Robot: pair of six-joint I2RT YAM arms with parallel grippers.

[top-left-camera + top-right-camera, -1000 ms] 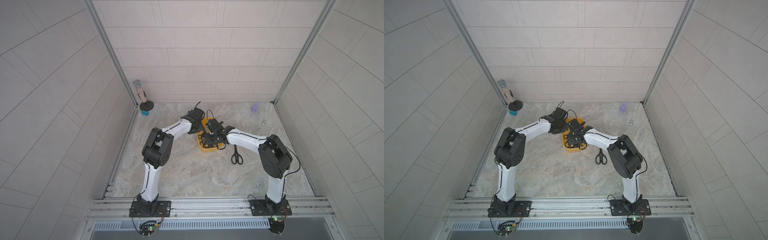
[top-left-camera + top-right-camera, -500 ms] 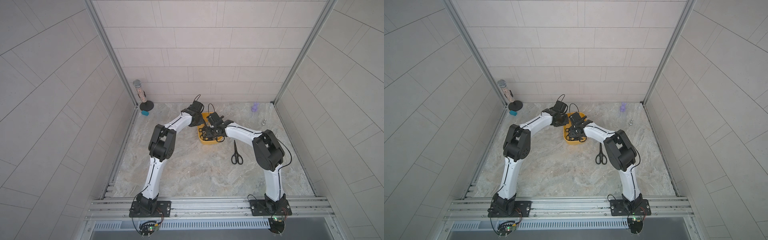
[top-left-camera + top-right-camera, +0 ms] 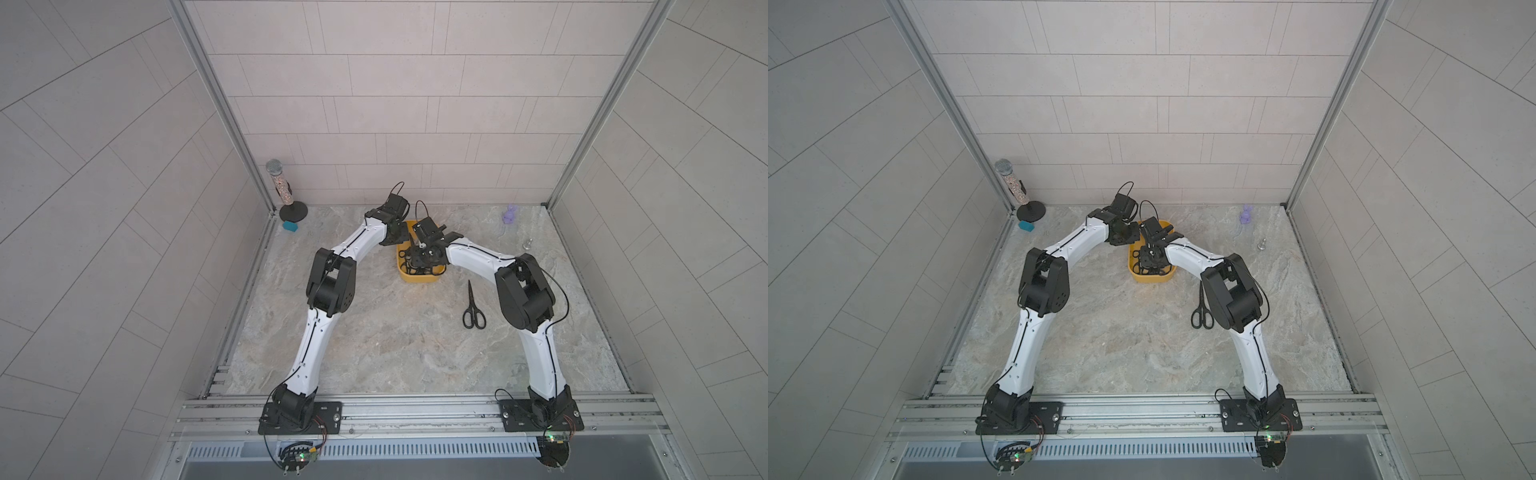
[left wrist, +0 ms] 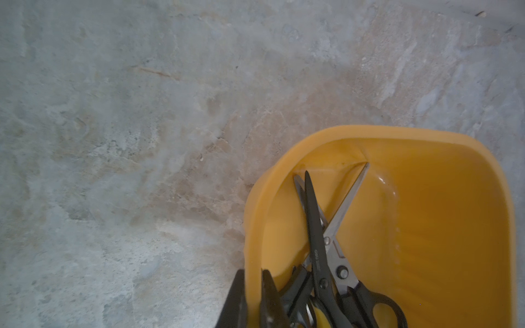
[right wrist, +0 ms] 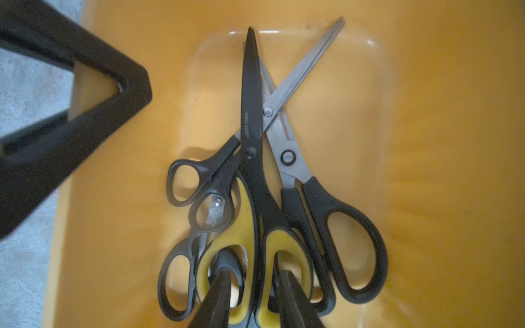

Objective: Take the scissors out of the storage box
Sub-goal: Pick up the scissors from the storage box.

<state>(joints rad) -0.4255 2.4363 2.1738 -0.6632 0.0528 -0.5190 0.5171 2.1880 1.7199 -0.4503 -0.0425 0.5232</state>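
The yellow storage box [image 3: 419, 281] [image 3: 1150, 277] stands on the stone table, far centre. My left gripper [image 4: 252, 281] [image 3: 408, 242] is shut on its side wall, one finger inside and one outside. Several scissors lie heaped in the box. My right gripper [image 5: 254, 279] [image 3: 422, 266] reaches down into it with a finger in each loop of the yellow-and-black scissors [image 5: 250, 119], closed on the handle bars between the loops. Black-handled scissors with silver blades [image 5: 326, 210] lie beside them. One more black pair of scissors [image 3: 472, 309] [image 3: 1201, 309] lies on the table to the right of the box.
A microphone on a round stand [image 3: 279, 185] and a small teal block [image 3: 290, 226] are at the back left corner. A purple figure [image 3: 510, 214] and a small metal piece [image 3: 528, 244] are at the back right. Tiled walls close in three sides.
Both arms have stretched further back and down at the box, elbows lower than a second ago. The scissors on the table have not moved.
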